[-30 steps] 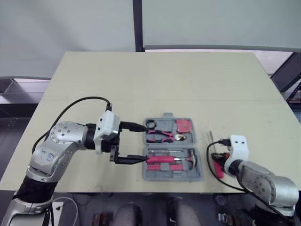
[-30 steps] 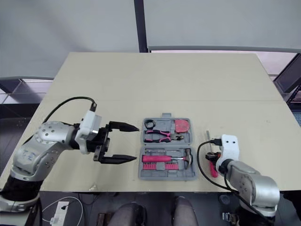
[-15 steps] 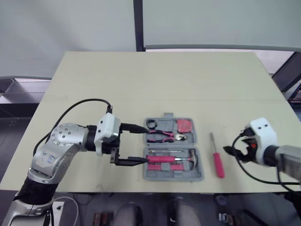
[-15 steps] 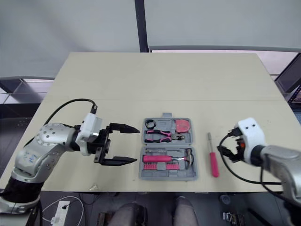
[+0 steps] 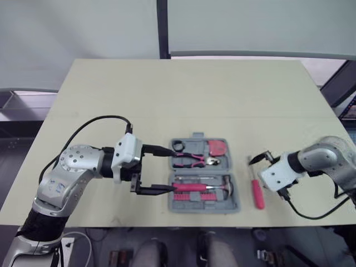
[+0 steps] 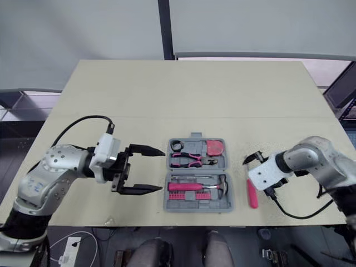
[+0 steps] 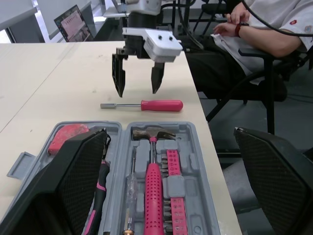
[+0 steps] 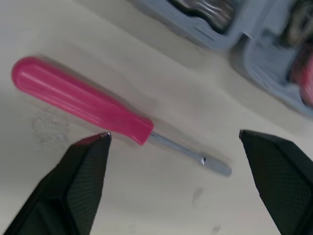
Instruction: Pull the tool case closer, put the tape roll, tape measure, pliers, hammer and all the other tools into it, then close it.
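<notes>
The grey tool case (image 5: 204, 209) lies open near the table's front edge. It holds the black tape roll (image 5: 178, 146), pink tape measure (image 5: 218, 148), pliers (image 5: 192, 161) and hammer (image 5: 203, 189). A pink-handled screwdriver (image 5: 257, 193) lies flat on the table just right of the case. My right gripper (image 5: 260, 158) hovers open above its metal shaft, fingers pointing down, nothing between them; the screwdriver (image 8: 80, 100) lies below the spread fingers. My left gripper (image 5: 170, 170) stands open at the case's left edge, holding nothing.
The table's front edge (image 5: 167, 223) runs close in front of the case and screwdriver. The far half of the tabletop (image 5: 189, 94) is bare. In front of the table a person (image 7: 264, 24) sits in a black chair (image 7: 264, 73).
My right gripper opened off the screwdriver's handle, swung out to the right, then came back over the shaft. The screwdriver stayed on the table. The left arm has not moved.
</notes>
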Controlling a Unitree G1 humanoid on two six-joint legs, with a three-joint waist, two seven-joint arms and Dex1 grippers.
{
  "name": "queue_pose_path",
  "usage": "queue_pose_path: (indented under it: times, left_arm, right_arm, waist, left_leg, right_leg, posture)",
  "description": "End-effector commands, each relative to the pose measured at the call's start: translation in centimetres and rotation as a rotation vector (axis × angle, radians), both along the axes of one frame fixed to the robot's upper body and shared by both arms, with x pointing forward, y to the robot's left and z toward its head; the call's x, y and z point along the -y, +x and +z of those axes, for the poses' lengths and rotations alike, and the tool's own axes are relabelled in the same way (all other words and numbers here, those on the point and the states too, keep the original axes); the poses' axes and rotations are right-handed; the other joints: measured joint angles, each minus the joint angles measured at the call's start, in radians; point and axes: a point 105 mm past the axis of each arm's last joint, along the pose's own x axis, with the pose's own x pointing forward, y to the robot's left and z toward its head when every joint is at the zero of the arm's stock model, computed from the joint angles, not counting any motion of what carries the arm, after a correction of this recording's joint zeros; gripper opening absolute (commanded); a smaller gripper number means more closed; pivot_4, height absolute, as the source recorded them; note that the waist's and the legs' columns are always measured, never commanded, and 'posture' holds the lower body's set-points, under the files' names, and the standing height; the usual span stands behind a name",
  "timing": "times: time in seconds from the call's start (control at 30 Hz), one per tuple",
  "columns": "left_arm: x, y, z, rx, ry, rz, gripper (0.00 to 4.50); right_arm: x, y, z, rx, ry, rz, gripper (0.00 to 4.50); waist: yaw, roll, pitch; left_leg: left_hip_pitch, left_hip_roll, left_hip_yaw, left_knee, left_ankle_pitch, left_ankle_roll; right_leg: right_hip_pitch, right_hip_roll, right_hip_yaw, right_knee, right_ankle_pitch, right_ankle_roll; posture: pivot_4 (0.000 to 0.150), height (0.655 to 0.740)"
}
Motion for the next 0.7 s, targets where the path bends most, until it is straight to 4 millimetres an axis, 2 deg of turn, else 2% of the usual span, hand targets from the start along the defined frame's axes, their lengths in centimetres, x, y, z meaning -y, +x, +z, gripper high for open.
queue_pose_path:
  times: [0.03,0.2,0.33,0.37,0.43,0.6,0.63,0.7]
  left_arm:
    - [0.1,-0.5,0.8,0.048,0.001,-0.014,4.5]
    - [0.1,-0.3,0.8,0.052,0.002,-0.005,4.5]
    - [0.0,-0.2,0.9,0.055,0.003,-0.003,4.5]
    - [0.0,-0.2,0.9,0.056,0.003,-0.002,4.5]
    - [0.1,-0.1,0.9,0.057,0.003,-0.002,4.5]
    - [0.2,0.0,1.0,0.061,0.001,-0.003,4.5]
    - [0.2,0.0,1.1,0.062,0.001,-0.004,4.5]
    - [0.2,0.1,1.1,0.064,0.0,-0.004,4.5]
  right_arm:
    - [-0.3,-0.1,-1.0,0.0,-0.049,0.176,4.44]
    - [-0.7,-0.6,-2.3,-0.032,-0.065,0.31,4.44]
    - [-0.5,-0.7,-2.8,-0.039,-0.077,0.341,4.44]
    - [-0.5,-0.7,-2.8,-0.038,-0.076,0.341,3.88]
    - [-0.4,-0.6,-2.9,-0.033,-0.076,0.339,3.24]
    - [0.1,-0.5,-2.8,-0.023,-0.066,0.319,0.72]
    - [0.3,-0.6,-2.7,-0.021,-0.064,0.31,0.42]
    - [0.8,-0.7,-2.4,-0.022,-0.046,0.27,0.41]
  waist:
    - [-0.001,0.0,0.0]
    - [-0.001,0.0,0.0]
    - [-0.003,0.001,0.0]
    - [-0.003,0.0,0.0]
    - [-0.004,0.0,0.0]
    - [-0.019,0.0,0.0]
    - [-0.022,0.0,0.0]
    - [-0.023,0.0,0.0]
  left_leg:
    - [0.0,0.0,0.0,0.0,0.0,0.0]
    - [0.0,0.001,-0.001,0.0,0.0,0.0]
    - [0.0,0.001,-0.001,0.002,0.0,0.0]
    - [0.0,0.001,-0.001,0.002,0.0,0.0]
    - [0.0,0.001,-0.002,0.002,0.0,0.0]
    - [0.0,0.002,-0.002,0.002,0.0,0.0]
    - [0.0,0.002,-0.002,0.002,0.001,-0.001]
    - [0.0,0.002,-0.002,0.002,0.001,-0.001]
  right_leg:
    - [0.0,0.0,0.0,0.001,0.0,0.0]
    - [0.0,0.0,0.0,0.002,0.0,-0.001]
    - [0.001,0.0,0.0,0.003,0.0,-0.001]
    - [0.001,0.0,0.0,0.003,0.0,-0.001]
    - [0.001,0.0,0.0,0.003,0.0,-0.001]
    - [0.001,0.0,0.0,0.004,-0.001,-0.001]
    - [0.001,0.0,0.0,0.005,-0.001,-0.002]
    - [0.001,0.0,0.0,0.005,-0.001,-0.002]
  posture:
    - [0.15,0.74]
    - [0.15,0.74]
    - [0.15,0.74]
    - [0.15,0.74]
    - [0.15,0.74]
    - [0.15,0.74]
    - [0.15,0.74]
    - [0.15,0.74]
